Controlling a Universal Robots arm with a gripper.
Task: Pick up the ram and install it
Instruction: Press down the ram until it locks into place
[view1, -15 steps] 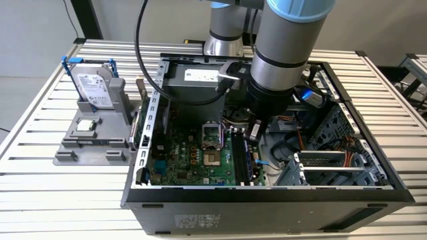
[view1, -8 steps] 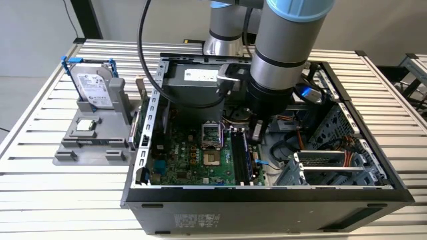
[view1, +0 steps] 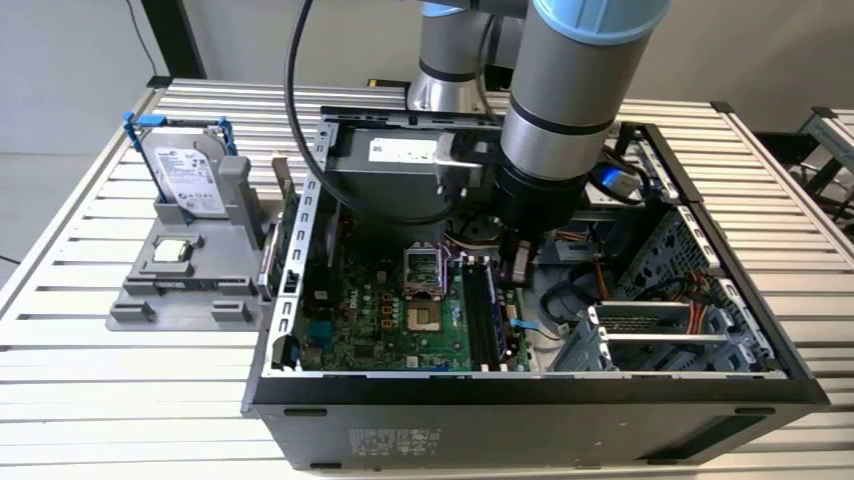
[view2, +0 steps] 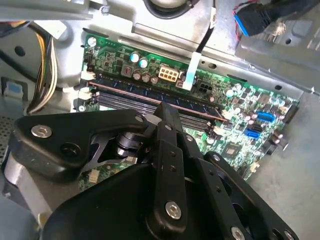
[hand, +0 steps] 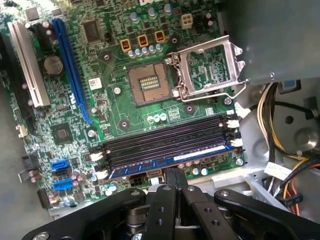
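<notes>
Nearest the lens in both wrist views is the black linkage of the pincer (hand: 175, 172), its two fingers drawn together with nothing between them and their tips at, or just over, the top edge of the ram (hand: 170, 161); actual contact cannot be confirmed. The ram stands on edge in the outermost of the memory slots (hand: 165, 142) on the green motherboard (hand: 120, 107), inside the open computer case (view1: 534, 385) on the slatted desk (view1: 107, 400). White latches (hand: 234, 142) sit at the slot ends; whether they have closed on the stick is not discernible. The step in hand appears to be seating the stick. It would go best with a straight, vertical push and no sideways lean, since the tips bear near mid-length and an uneven load could leave one end raised. The empty processor socket (hand: 150, 82) with its raised retention frame (hand: 205, 67) lies well apart. A hard drive (view1: 187, 175) stands in a grey fixture (view1: 200, 285) beside the case.
</notes>
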